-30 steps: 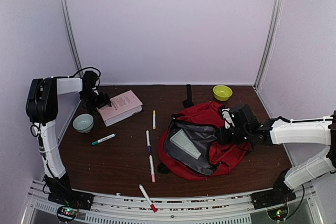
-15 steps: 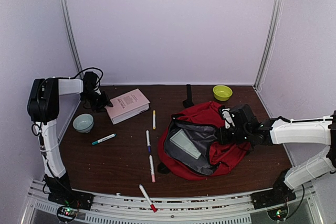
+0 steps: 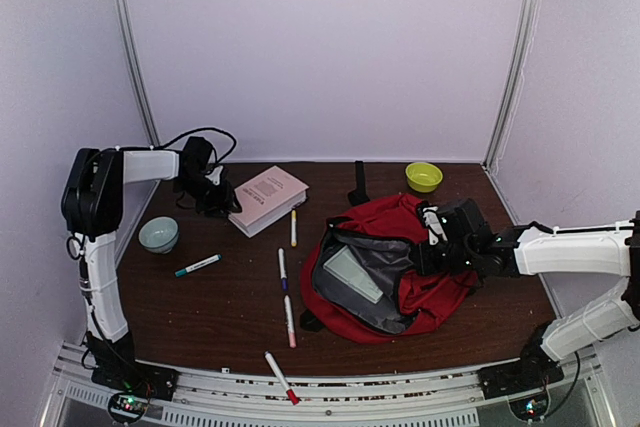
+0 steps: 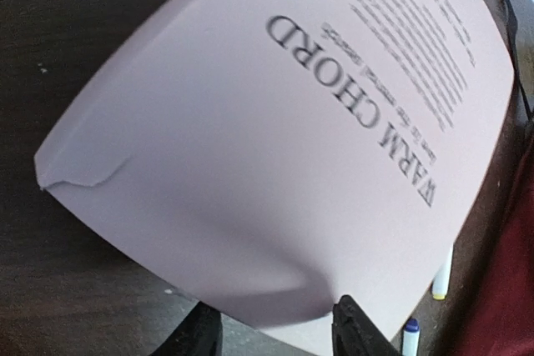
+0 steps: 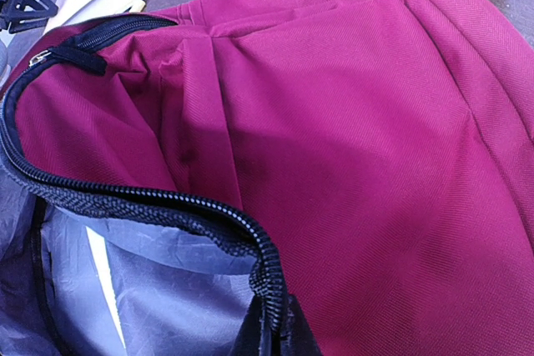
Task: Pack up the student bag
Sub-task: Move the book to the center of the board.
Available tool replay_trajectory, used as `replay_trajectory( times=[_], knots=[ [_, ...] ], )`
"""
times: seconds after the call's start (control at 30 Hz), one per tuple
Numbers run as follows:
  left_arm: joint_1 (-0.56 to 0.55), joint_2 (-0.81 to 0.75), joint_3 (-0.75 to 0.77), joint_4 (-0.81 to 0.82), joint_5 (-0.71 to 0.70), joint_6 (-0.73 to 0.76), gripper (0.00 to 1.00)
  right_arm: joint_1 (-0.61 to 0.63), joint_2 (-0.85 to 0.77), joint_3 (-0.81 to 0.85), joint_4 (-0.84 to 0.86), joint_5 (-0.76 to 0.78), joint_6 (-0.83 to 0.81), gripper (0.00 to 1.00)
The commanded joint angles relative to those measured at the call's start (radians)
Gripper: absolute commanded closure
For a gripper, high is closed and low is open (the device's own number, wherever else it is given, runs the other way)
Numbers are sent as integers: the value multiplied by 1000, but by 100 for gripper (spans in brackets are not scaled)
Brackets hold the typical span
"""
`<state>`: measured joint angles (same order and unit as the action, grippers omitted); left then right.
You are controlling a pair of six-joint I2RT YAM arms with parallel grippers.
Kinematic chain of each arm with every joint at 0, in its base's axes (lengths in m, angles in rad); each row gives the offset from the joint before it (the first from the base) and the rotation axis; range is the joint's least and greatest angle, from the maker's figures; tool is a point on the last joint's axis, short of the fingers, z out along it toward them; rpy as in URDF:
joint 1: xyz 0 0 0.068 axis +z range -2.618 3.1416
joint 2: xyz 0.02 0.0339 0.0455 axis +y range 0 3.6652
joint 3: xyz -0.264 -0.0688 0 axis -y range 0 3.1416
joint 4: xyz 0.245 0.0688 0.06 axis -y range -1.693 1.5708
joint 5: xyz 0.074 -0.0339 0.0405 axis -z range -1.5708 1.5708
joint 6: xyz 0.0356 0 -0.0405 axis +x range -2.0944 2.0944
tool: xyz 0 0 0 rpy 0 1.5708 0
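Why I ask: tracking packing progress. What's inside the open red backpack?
Visible inside the backpack: grey lining and one flat pale rectangular item; anything deeper is covered by its red fabric.

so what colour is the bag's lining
Grey lining, under the black zipper of the red bag; right wrist view shows it best.

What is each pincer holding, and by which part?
Left pincer: nothing, open at the pink book's edge. Right pincer: student bag, by its zippered opening rim.
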<state>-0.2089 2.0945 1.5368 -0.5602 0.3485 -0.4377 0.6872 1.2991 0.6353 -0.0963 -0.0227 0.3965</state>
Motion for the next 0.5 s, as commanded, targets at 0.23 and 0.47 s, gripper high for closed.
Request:
replay_trajectory(
  times=[0.23, 0.47],
  knots=[
    [-5, -102, 132, -159, -277, 147, 24, -6, 0, 16, 7, -3, 2, 100],
    [28, 50, 351, -239, -275, 207, 10, -7, 2, 16, 6, -3, 1, 100]
  ],
)
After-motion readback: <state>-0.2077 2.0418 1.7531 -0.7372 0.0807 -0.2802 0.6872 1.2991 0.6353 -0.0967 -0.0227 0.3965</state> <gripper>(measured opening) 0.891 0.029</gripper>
